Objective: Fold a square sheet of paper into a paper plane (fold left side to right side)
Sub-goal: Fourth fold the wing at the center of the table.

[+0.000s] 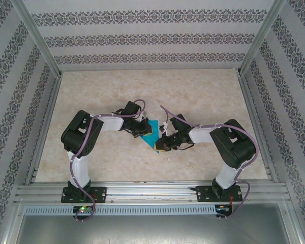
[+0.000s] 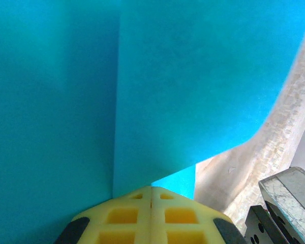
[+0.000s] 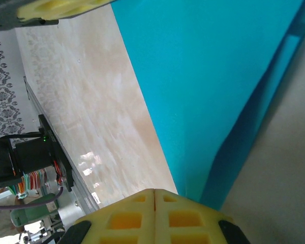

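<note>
The teal-blue square sheet of paper (image 1: 152, 131) lies partly folded on the table between my two grippers. In the left wrist view the sheet of paper (image 2: 203, 76) has one flap lying over another, with a straight vertical fold edge. My left gripper (image 2: 151, 189) is shut, its yellow tips together at the paper's near edge and nothing visible between them. In the right wrist view the paper (image 3: 203, 76) has its right edge raised. My right gripper (image 3: 155, 192) is also shut, its tips just beside the paper's corner. From above, the left gripper (image 1: 144, 131) and right gripper (image 1: 161, 147) nearly meet.
The pale marble-patterned table (image 1: 193, 96) is walled by patterned panels on three sides. An aluminium rail (image 1: 152, 193) runs along the near edge and carries both arm bases. A grey metal part (image 2: 290, 195) of the other arm sits close to my left gripper.
</note>
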